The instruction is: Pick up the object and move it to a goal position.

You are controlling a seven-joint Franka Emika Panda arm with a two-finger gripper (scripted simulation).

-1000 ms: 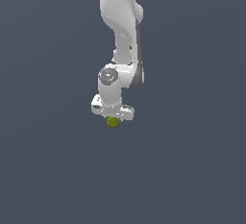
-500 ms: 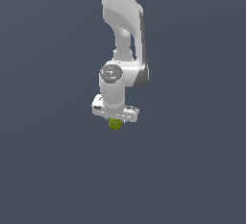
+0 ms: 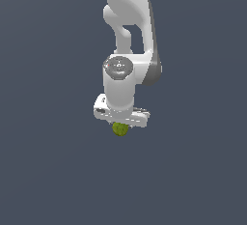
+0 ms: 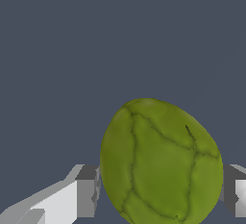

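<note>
The object (image 3: 120,129) is a small bumpy yellow-green ball hanging just under the white arm's hand in the exterior view. My gripper (image 3: 120,128) is shut on it, and the ball hides most of the fingers there. In the wrist view the object (image 4: 161,163) fills the space between the two fingers (image 4: 85,190), which press against its sides. My gripper (image 4: 161,189) holds it up off the dark grey floor.
A plain dark grey surface (image 3: 48,171) surrounds the arm in both views. No other objects or edges show.
The arm with the held ball has shifted slightly toward the exterior view's right and a little lower. The grip on the ball looks unchanged.
</note>
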